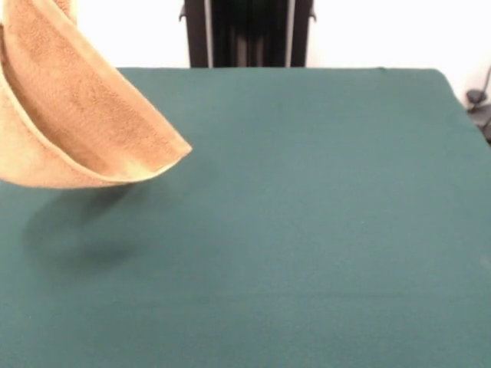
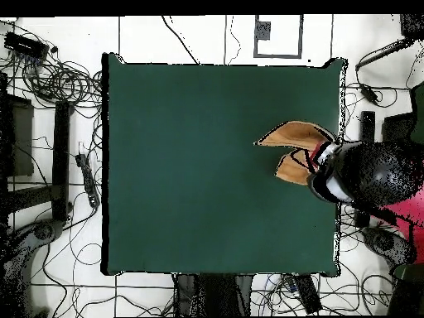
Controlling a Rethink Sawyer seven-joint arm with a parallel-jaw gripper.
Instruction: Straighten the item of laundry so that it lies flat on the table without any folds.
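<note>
The table (image 1: pixel 307 230) is a broad dark green felt field, bare across most of its top. Over its edge, at the overhead view's right, the towel (image 1: pixel 77 115) hangs in the air, golden-tan and fuzzy, doubled into a curved fold with its tip pointing inward; a soft shadow lies on the felt beneath it. The gripper (image 2: pixel 325 157) sits at the towel's top end; it holds the towel up.

Front view cuts off the hanging towel (image 1: pixel 77 115) at top and left; overhead, the arm (image 2: pixel 373 178) hides the gripper's fingertips
</note>
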